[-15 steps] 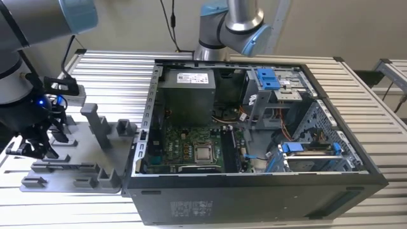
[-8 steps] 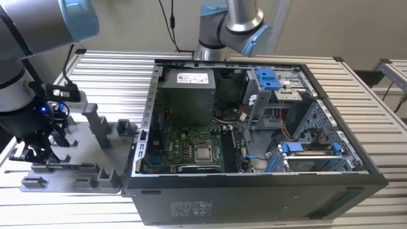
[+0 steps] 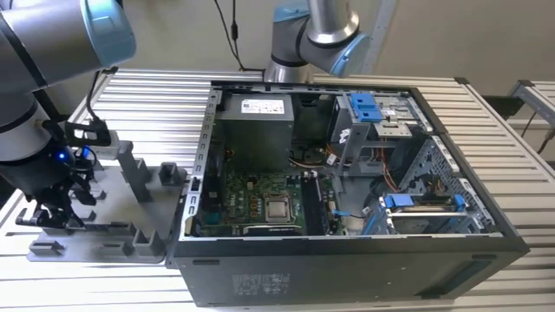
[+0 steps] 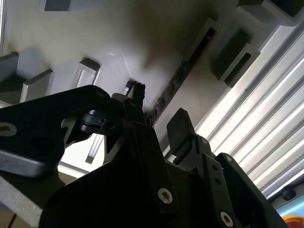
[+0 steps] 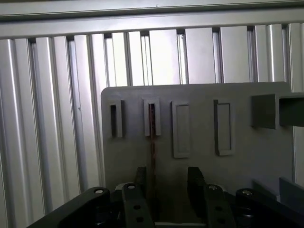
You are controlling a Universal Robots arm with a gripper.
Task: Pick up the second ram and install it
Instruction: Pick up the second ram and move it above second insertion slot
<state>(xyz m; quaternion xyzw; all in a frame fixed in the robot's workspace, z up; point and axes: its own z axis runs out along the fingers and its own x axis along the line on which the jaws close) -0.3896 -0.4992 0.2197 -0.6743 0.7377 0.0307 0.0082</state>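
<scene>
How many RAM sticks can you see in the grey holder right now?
1. The RAM stick stands on edge in a slot of the grey holder, between the open fingers of the gripper. Others may be hidden.

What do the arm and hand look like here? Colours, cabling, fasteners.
Arm: silver-grey tubes, light-blue joint caps. Black cables and a small blue light at the wrist. Hand: matte black, linked fingers with silver screw heads.

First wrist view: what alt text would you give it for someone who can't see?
The robot's open hand hangs over a grey tray, its fingers either side of a thin ram stick standing on edge in a slot. The tray lies on a ribbed metal table.
</scene>
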